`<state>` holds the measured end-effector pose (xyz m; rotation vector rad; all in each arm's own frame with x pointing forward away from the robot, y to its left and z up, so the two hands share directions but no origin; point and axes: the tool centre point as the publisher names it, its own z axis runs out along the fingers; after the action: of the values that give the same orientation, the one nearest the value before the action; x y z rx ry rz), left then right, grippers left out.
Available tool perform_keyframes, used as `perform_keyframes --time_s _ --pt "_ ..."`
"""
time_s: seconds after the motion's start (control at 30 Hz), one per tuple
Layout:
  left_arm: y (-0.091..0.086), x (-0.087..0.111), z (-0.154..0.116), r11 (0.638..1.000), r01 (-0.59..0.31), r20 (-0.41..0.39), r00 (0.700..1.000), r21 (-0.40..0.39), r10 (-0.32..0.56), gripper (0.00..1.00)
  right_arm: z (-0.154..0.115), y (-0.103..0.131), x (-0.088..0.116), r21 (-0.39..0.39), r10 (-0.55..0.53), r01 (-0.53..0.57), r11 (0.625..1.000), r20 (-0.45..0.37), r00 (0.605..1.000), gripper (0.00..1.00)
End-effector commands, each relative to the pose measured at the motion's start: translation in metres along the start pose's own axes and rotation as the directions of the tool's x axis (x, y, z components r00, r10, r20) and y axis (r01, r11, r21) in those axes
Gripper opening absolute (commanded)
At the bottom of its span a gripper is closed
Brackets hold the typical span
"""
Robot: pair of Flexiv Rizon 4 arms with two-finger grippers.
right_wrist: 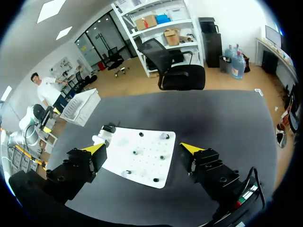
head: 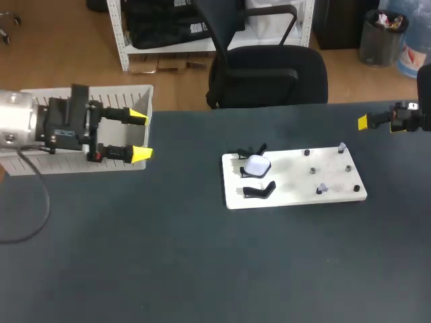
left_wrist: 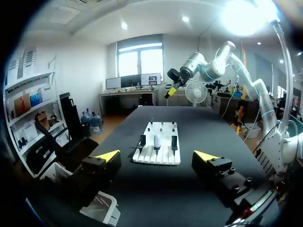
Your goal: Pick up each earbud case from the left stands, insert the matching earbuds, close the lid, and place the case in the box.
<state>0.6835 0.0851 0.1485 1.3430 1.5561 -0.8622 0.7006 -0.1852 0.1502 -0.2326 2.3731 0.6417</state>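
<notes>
White earbud case sits on left stands, dead ahead of left gripper but well apart; fingers wide apart. Right gripper spread too, approx. as far off.

The dark table bears a white pegged board and a white slatted box.

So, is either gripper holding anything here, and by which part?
Nothing is held. The left gripper and right gripper are both open and empty; the white earbud case sits on its black stand.
</notes>
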Motion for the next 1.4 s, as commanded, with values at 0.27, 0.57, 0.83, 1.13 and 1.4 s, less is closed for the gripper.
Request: perform_keyframes --time_s 0.27,0.57,0.83,1.13,1.4 --pt "0.008 0.015 0.083 0.994 -0.012 -0.102 0.995 0.112 0.023 1.00 0.000 0.000 0.000 0.001 0.000 0.000 1.000 0.000 1.000 1.00" --pt "0.000 0.033 0.116 0.986 0.027 -0.082 0.997 0.165 -0.014 1.00 0.000 0.000 0.000 0.001 0.000 0.000 1.000 0.000 1.000 1.00" --pt "-0.005 0.037 0.137 0.983 0.074 -0.023 0.997 0.167 -0.071 1.00 0.000 0.000 0.000 0.001 0.000 0.000 1.000 0.000 1.000 1.00" --pt "-0.005 0.035 0.139 0.982 0.079 -0.027 0.997 0.171 -0.076 1.00 0.000 0.000 0.000 0.001 0.000 0.000 1.000 0.000 1.000 1.00" --pt "-0.005 0.035 0.139 0.982 0.079 -0.027 0.997 0.171 -0.076 1.00 0.000 0.000 0.000 0.001 0.000 0.000 1.000 0.000 1.000 1.00"
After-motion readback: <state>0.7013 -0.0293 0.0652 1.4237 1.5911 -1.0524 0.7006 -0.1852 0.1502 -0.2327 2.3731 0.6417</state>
